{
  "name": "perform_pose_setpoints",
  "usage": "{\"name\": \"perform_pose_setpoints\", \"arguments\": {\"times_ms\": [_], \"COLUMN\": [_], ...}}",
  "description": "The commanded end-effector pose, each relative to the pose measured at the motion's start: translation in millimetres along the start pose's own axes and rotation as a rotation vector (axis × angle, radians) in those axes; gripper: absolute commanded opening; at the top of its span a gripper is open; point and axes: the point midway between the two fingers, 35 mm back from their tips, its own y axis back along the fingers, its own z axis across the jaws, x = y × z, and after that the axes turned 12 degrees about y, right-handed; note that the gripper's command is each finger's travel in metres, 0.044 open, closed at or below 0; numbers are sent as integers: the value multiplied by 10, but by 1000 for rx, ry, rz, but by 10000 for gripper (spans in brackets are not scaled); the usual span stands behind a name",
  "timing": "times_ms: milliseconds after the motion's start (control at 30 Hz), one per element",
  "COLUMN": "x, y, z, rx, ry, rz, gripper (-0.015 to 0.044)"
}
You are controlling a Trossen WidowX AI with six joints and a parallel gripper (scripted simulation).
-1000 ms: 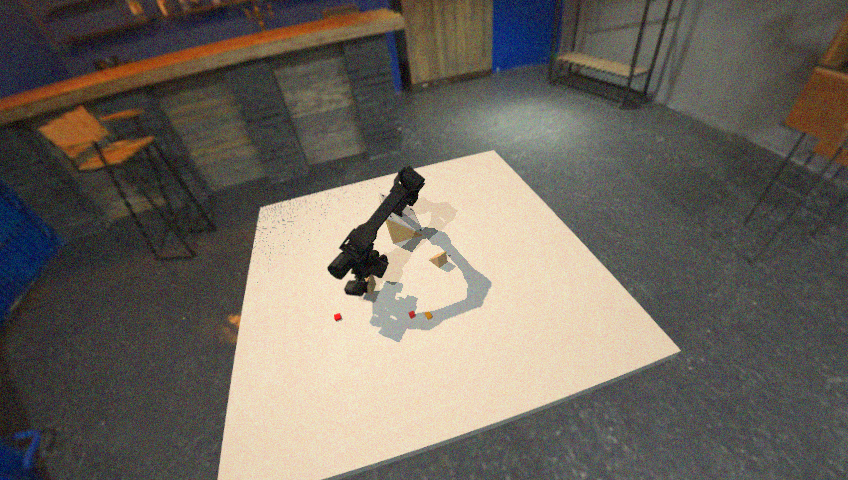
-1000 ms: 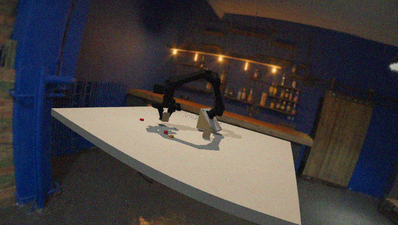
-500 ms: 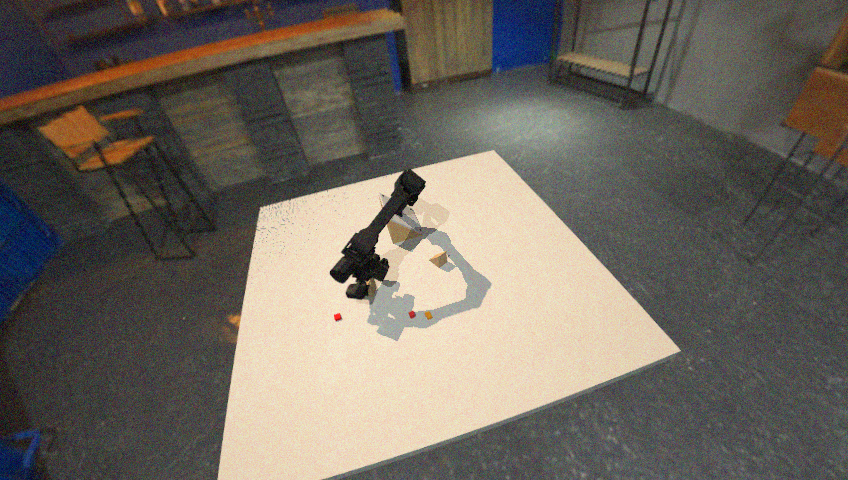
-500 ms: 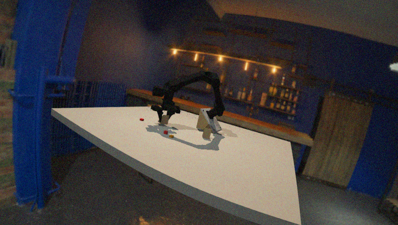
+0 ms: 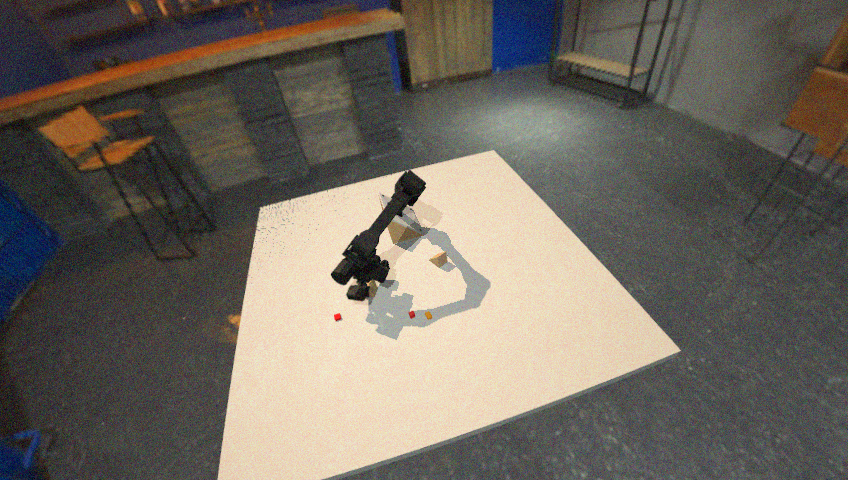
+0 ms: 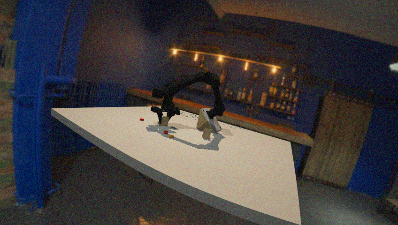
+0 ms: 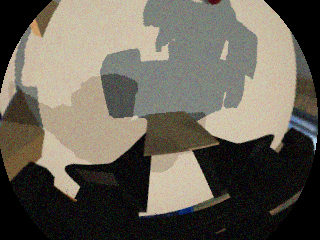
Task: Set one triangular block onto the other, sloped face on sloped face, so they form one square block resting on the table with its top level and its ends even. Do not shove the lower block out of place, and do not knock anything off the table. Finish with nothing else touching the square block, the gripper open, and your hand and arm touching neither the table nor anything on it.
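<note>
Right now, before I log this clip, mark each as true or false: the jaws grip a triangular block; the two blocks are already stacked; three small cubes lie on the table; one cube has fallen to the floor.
1. The gripper holds a triangular block: true.
2. The blocks are stacked: false; the second block stands apart on the table.
3. Three small cubes on the table: true, two red, one orange.
4. A cube is on the floor: false; all three are on the table.
</note>
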Motion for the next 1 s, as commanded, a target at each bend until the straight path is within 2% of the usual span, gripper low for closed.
{"name": "perform_pose_setpoints", "arguments": {"times_ms": [0,267,500,700,967], "x": [-1,-1,0,8,11], "y": [4,4,28,607,587], "z": [-3,-3,-5,0,-25], "rx": [1,1,1,1,17], "ry": [1,1,1,0,-3], "rz": [0,0,1,3,2], "gripper": [236,440,440,440,440]}}
